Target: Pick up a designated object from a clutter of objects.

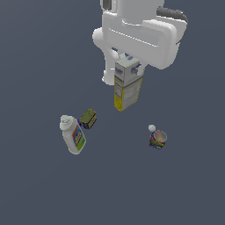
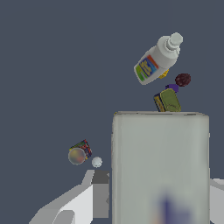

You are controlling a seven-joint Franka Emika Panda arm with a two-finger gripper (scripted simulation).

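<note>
Carton [image 2: 159, 168] fills our wrist view, clamped between gripper [image 1: 128, 66] fingers, apparently airborne; next, we judge, steady raising.

exterior view looks steeply down from well above, whole scene in frame. wrist view sits right against the carton [image 2: 160, 168], facing the floor. both catch bottle [image 1: 73, 135], tin [image 1: 88, 118], can [image 1: 157, 139].

One carton [image 1: 127, 85] is in sight, white on top and yellow below. There is one white bottle [image 1: 73, 135] with a round cap, one small olive-green tin [image 1: 88, 118], one colourful open can [image 1: 157, 139] and one tiny white ball [image 1: 151, 128]. The wrist view adds one small dark red round thing [image 2: 183, 79] near the bottle.
</note>
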